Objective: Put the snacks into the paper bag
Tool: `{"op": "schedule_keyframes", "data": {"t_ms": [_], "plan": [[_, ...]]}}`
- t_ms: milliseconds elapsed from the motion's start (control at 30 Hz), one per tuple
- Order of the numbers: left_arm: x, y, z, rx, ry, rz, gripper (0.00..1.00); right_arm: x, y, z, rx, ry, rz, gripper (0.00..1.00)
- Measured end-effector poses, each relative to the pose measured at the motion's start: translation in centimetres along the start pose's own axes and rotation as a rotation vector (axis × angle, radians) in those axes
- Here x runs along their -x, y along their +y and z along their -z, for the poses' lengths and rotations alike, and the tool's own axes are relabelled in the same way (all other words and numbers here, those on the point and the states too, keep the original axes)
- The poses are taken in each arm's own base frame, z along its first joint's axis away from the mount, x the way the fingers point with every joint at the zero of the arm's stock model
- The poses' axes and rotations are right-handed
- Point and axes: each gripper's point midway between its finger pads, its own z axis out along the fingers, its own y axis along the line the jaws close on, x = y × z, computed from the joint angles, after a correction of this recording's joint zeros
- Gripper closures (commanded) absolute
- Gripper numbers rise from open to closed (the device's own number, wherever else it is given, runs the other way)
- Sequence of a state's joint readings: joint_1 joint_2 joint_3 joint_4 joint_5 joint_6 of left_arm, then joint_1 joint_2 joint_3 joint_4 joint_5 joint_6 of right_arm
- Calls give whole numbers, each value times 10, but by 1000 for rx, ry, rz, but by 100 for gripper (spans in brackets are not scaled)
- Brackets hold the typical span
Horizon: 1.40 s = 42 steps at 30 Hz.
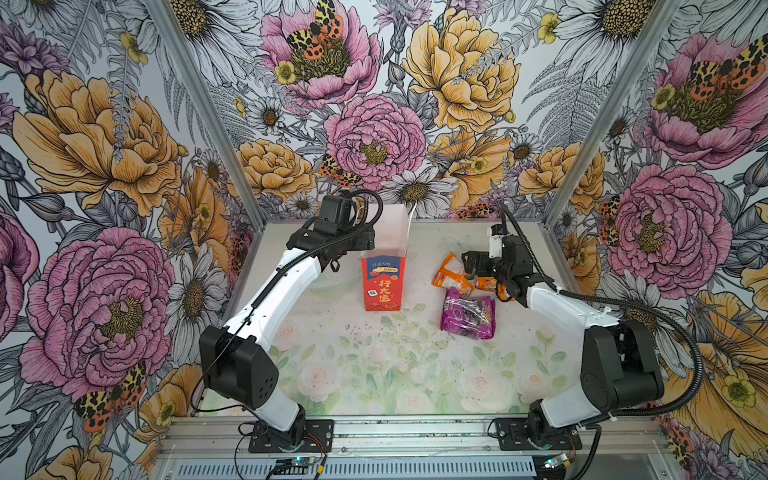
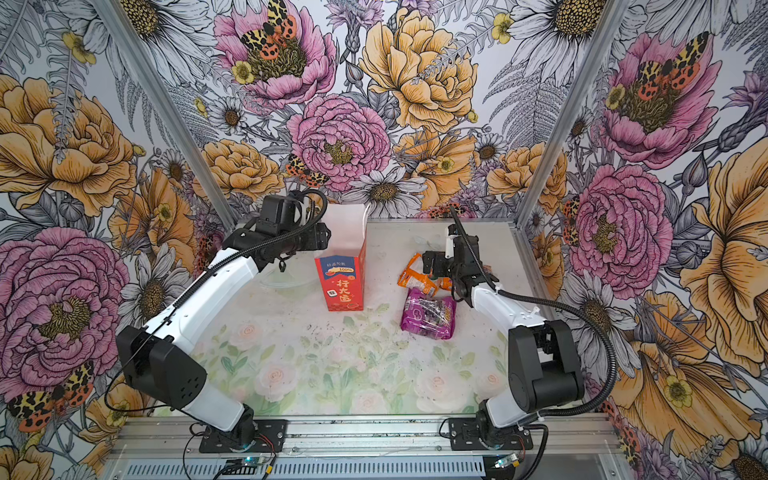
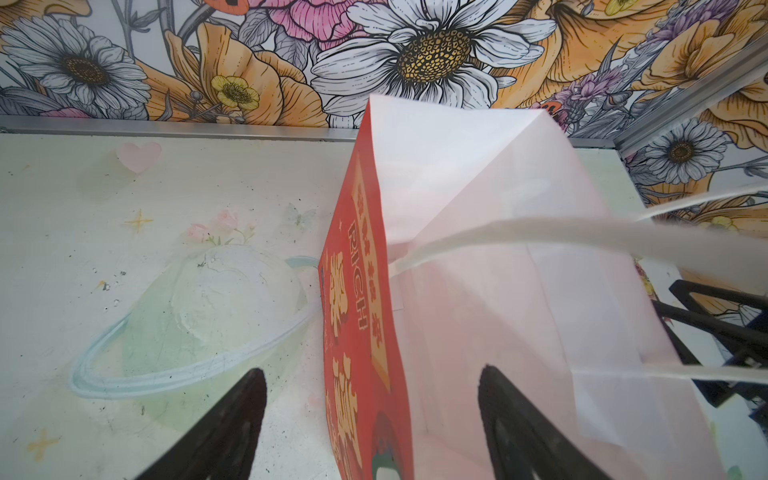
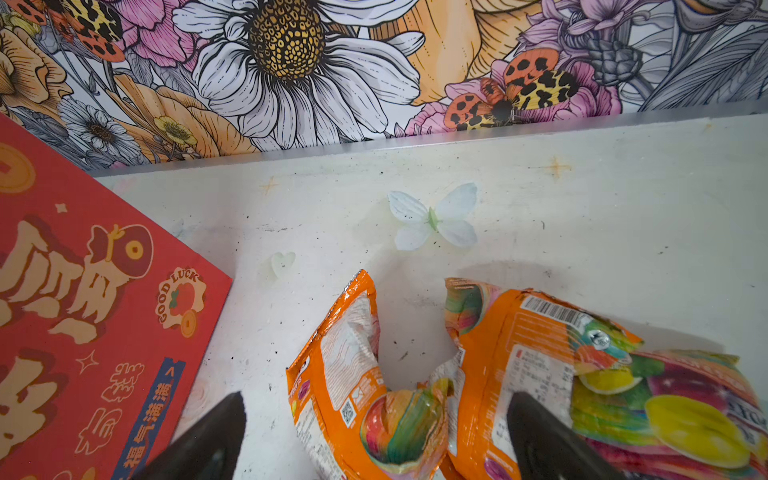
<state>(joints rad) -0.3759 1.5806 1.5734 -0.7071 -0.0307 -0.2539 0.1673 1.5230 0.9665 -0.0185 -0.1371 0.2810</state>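
Mid-pick: right jaws open above the curled orange snack packet [image 4: 345, 374] lying right of the upright red paper bag [image 1: 382, 286], left jaws open straddling its left wall; next, likely clamping and lifting.

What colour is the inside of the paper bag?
White, slightly pinkish, clearest in the left wrist view of the paper bag.

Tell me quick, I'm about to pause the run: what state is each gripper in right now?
Left gripper: open, jaws astride the paper bag side wall, not clamped.
Right gripper: open at the orange packets, holding nothing.
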Motion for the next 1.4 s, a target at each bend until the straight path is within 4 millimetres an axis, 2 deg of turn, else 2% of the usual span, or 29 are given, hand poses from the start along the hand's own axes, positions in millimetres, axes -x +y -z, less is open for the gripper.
{"op": "schedule_keyframes", "data": {"t_ms": [267, 467, 733, 900, 1167, 1400], "plan": [[-2, 1, -3, 3, 8, 0, 24, -3, -1, -3, -2, 10, -1, 0], [-4, 1, -7, 6, 17, -2, 33, -3, -1, -3, -2, 10, -2, 2], [-4, 1, -7, 6, 17, -3, 34, -3, -1, -3, -1, 10, -1, 2], [-4, 1, -7, 7, 17, -2, 42, -4, 0, -3, 5, 11, -1, 2], [-4, 3, -8, 13, 16, -3, 48, -3, 0, -3, 6, 10, -1, 2], [-4, 3, -8, 13, 16, -1, 61, 3, 2, -2, 11, 0, 0, 2]]}}
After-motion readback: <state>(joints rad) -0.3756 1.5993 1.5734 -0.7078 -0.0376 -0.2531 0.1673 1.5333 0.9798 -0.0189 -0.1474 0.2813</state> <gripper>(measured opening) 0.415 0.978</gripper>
